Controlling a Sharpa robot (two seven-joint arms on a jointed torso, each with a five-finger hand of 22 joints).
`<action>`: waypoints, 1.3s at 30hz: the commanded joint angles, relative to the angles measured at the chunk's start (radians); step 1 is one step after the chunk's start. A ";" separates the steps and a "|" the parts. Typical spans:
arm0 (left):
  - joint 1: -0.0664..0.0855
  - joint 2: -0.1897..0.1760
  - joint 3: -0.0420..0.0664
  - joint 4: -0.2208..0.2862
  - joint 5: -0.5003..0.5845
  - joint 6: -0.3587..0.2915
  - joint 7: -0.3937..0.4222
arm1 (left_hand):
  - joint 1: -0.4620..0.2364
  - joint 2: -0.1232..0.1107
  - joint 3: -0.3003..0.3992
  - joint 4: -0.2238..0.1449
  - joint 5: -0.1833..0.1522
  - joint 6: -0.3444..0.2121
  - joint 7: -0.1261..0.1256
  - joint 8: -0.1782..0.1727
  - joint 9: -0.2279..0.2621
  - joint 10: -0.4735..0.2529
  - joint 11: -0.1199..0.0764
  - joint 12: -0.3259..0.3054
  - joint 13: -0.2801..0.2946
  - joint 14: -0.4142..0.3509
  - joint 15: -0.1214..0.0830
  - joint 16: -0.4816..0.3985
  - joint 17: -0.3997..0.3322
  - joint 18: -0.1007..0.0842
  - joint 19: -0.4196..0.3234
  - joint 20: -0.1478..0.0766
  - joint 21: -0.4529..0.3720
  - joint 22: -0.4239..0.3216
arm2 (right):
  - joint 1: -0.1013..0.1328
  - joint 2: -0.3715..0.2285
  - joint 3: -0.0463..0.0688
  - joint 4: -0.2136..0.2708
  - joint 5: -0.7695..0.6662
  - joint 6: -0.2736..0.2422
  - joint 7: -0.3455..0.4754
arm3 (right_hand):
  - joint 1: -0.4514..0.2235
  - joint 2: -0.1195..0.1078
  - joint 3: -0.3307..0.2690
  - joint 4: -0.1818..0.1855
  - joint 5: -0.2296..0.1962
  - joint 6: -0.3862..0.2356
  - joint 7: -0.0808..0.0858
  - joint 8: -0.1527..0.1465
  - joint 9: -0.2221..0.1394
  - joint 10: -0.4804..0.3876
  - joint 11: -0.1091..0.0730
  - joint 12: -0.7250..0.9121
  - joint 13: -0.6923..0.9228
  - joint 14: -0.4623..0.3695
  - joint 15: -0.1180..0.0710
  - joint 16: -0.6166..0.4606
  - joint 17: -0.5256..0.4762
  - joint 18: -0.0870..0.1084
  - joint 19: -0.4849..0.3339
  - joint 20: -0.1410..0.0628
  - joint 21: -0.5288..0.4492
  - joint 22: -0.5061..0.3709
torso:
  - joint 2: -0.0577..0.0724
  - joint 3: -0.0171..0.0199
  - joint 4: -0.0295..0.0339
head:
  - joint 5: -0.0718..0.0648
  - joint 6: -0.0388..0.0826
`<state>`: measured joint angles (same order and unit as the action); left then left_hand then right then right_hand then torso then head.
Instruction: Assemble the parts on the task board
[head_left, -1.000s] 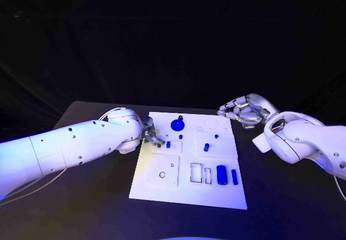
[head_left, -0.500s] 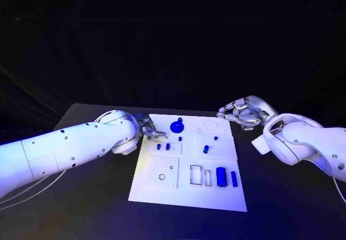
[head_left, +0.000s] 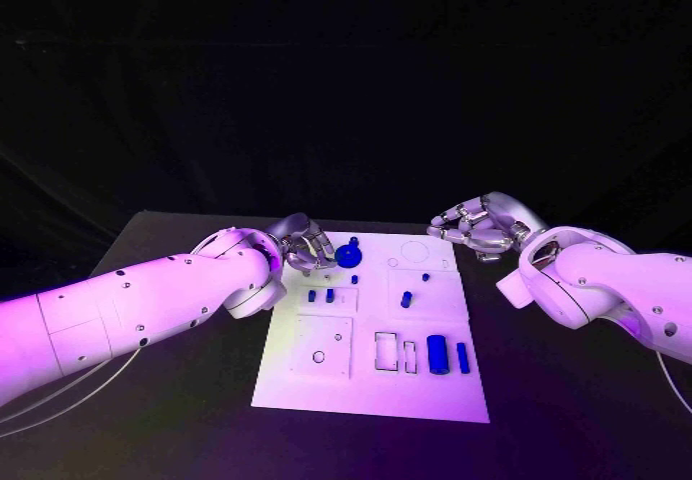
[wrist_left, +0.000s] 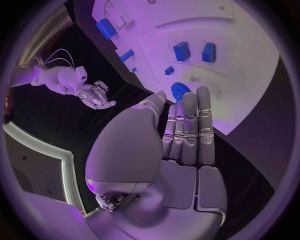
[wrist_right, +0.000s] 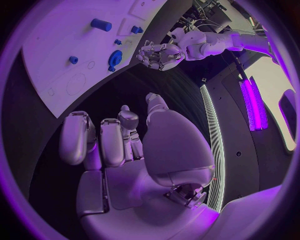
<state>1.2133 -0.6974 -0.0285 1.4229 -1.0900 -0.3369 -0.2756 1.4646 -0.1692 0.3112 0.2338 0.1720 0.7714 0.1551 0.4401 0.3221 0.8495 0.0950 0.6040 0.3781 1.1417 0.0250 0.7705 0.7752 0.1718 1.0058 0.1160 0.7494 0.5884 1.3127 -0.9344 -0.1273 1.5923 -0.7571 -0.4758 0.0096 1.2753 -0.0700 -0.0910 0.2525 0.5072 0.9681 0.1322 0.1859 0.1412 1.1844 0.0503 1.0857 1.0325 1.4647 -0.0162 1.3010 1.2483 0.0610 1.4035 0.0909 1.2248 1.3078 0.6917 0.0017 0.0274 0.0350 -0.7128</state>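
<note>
Head view: white task board (head_left: 378, 380) lies in the middle of the black tabletop (head_left: 173, 400), long side running away from the robot. Left hand (head_left: 300, 243) sits above the board's far left corner, just beside a round blue knob part (head_left: 349, 255) standing near the far edge; the hand holds nothing. Right hand (head_left: 476, 226) hovers past the board's far right corner, fingers curled inward with nothing between them. Two small blue pegs (head_left: 322, 296) stand side by side in the left mid section; two blue pegs (head_left: 407, 298), one larger and one small, stand in the right mid section. Nearer the robot, a larger blue block (head_left: 437, 354) and a slimmer blue bar (head_left: 463, 357) stand next to two empty rectangular slots (head_left: 398, 352). Left wrist view: left hand (wrist_left: 181, 145) is released, fingers straight and laid close together, thumb apart, tips above the blue knob part (wrist_left: 179, 90) without clear contact; task board (wrist_left: 244, 65) lies beyond, with the two blue pegs (wrist_left: 195, 51) and the block (wrist_left: 104, 28); right hand (wrist_left: 95, 95) shows in the distance. Right wrist view: right hand (wrist_right: 119, 150) is loosely clenched, empty, off the board's edge over dark tabletop; task board (wrist_right: 62, 55) carries the knob part (wrist_right: 115, 58); left hand (wrist_right: 156, 54) hangs just beside that knob.
</note>
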 joint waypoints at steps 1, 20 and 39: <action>-0.007 0.017 0.000 -0.003 -0.154 -0.033 0.194 | 0.036 -0.025 0.016 -0.008 0.003 0.007 -0.013 -0.021 -0.028 0.003 0.001 -0.026 -0.038 0.009 0.000 -0.030 -0.037 0.012 0.008 0.002 -0.017 -0.012 | -0.002 0.002 0.000 0.001 -0.025 0.006 0.009 | 0.000 0.006 -0.005 -0.001 0.004 0.007 0.001 0.004 0.000 -0.006 0.001 -0.004 -0.001 0.032 -0.006 0.005 0.003 0.014 -0.001 -0.005 0.007 0.077 | -0.001 0.0008 0.0003 | -0.006 0.000; -0.040 0.133 -0.001 -0.115 -0.465 0.170 0.151 | 0.063 -0.046 0.020 -0.012 0.002 0.139 -0.031 -0.127 -0.142 0.084 -0.012 -0.156 -0.205 0.322 -0.025 0.474 0.305 -0.059 0.333 -0.028 0.439 0.448 | -0.006 0.005 0.000 0.005 -0.035 0.007 0.016 | 0.005 0.008 -0.009 -0.001 0.005 0.008 0.000 0.007 0.000 -0.050 0.000 -0.061 -0.061 0.026 -0.007 -0.017 -0.022 0.019 -0.011 -0.006 -0.016 0.066 | 0.000 0.0000 -0.0006 | -0.015 0.005; -0.041 0.200 0.000 -0.188 -0.507 0.202 0.109 | 0.073 -0.024 0.042 -0.019 0.004 0.170 -0.036 -0.145 -0.153 0.106 -0.015 -0.174 -0.222 0.327 -0.028 0.481 0.292 -0.066 0.346 -0.031 0.474 0.489 | -0.007 0.011 0.000 0.003 -0.035 0.010 0.015 | 0.006 0.009 -0.010 0.000 0.005 0.008 0.000 0.007 0.000 -0.049 0.000 -0.061 -0.060 0.025 -0.007 -0.019 -0.023 0.019 -0.011 -0.006 -0.016 0.066 | -0.002 0.0001 0.0002 | -0.018 0.004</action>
<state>1.1724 -0.5004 -0.0289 1.2356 -1.5765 -0.1514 -0.1533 1.5353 -0.2038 0.3476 0.2128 0.1719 0.9332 0.1198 0.3011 0.1701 0.9472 0.0800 0.4356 0.1564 1.4585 -0.0019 1.2474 1.0681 0.1170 1.3456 0.0872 1.2199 1.0764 1.3064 -0.9242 -0.1275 1.5943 -0.7809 -0.4754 0.0144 1.2793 -0.0661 -0.0965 0.2524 0.5071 0.9755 0.1391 0.1892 0.1413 1.1416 0.0501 1.0276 0.9726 1.4647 -0.0162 1.2878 1.2272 0.0610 1.3998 0.0872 1.2134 1.3075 0.6908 0.0019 0.0272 0.0182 -0.7094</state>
